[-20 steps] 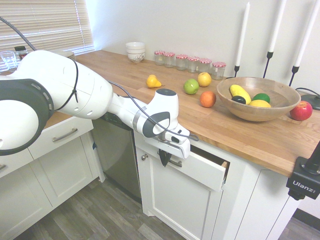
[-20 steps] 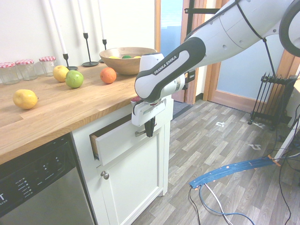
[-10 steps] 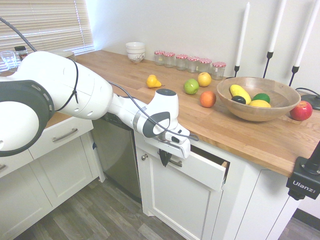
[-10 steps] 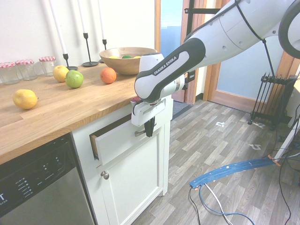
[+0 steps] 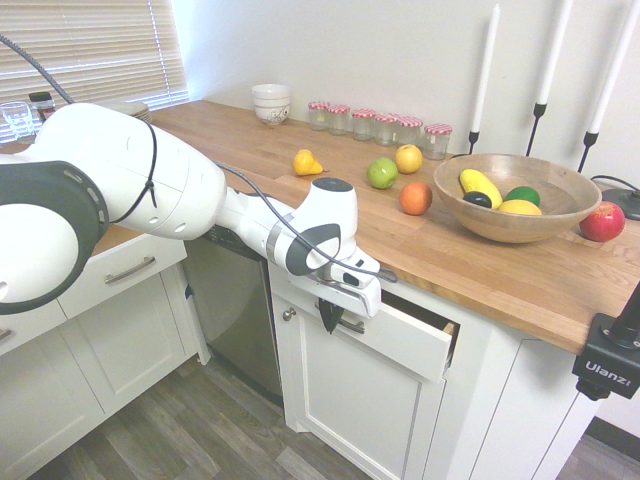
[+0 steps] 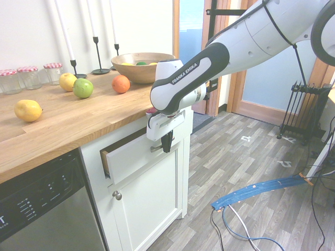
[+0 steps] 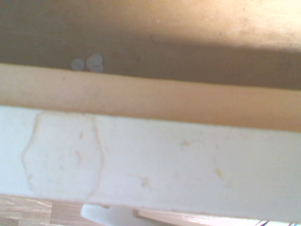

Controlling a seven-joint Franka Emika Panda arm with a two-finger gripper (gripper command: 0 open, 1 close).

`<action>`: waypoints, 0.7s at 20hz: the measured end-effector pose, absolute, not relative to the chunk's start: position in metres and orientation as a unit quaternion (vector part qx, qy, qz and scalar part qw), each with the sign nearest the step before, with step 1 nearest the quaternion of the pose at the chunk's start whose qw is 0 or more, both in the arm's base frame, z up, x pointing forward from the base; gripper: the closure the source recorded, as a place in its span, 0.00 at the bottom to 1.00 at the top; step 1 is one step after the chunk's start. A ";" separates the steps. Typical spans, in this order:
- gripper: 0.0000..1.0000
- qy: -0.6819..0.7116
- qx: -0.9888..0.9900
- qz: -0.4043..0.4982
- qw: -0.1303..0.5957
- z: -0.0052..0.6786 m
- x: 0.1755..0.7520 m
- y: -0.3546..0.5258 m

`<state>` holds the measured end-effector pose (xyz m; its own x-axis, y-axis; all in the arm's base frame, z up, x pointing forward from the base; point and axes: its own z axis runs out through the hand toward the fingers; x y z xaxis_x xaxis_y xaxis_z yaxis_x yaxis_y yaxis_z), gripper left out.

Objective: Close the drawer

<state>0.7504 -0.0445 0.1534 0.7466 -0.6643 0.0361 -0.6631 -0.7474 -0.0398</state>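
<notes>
Second exterior view: Unmoved over the past second, the closed gripper (image 6: 167,150) waits by the drawer (image 6: 131,161), which still needs shutting.

My arm (image 6: 201,68) bore the marking "FRANKA EMIKA", printed in capitals on the dark band of its white link in the second exterior view. The black clamp block (image 5: 608,362) at the edge of the first exterior view carried the brand "Ulanzi" in white. On the dishwasher's dark control panel (image 6: 39,188), a white letter "T" was legible at the edge of the second exterior view; its remaining print was too small to read.
</notes>
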 end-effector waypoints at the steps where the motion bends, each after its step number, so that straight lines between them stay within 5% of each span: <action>1: 0.00 0.356 -0.934 -0.024 0.012 0.153 0.750 -0.045; 14: 0.00 0.359 -0.933 -0.030 0.015 0.153 0.750 -0.048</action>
<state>0.7502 -0.0478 0.1528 0.7407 -0.6703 0.0457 -0.6685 -0.7421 -0.0495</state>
